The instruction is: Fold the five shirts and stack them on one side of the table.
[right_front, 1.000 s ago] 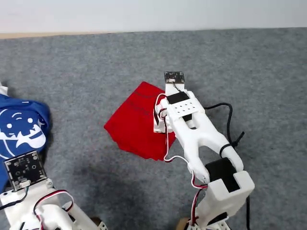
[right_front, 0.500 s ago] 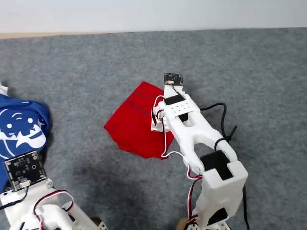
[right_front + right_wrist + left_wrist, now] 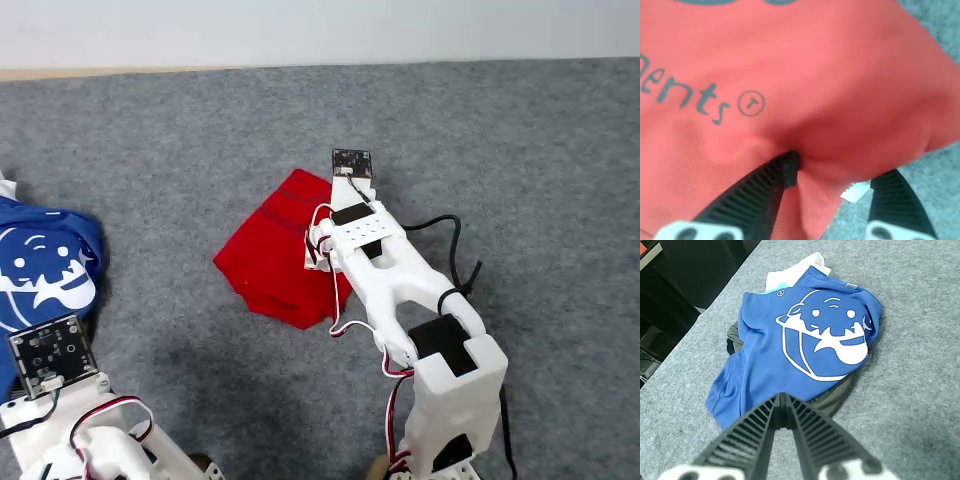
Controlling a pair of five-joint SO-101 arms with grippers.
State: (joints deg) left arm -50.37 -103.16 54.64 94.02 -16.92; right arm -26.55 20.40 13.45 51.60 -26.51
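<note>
With my right tool [image 3: 837, 169] half-open astride a bunched edge of the folded red shirt [image 3: 262, 262] mid-worktop [image 3: 520, 130], I judge stacking is in hand, so next I must pinch firmly and carry it to the blue shirt [image 3: 790, 355] pile by my closed left tool [image 3: 782, 399].

red shirt [image 3: 265, 265] with dark lettering; blue shirt [image 3: 765, 365] with white cartoon print; grey table [image 3: 550, 150]

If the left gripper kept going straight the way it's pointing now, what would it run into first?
Most likely the blue shirt. The left gripper, shut, points at that shirt's near edge. Depth is unclear, so it might touch the grey table just short of it.
</note>
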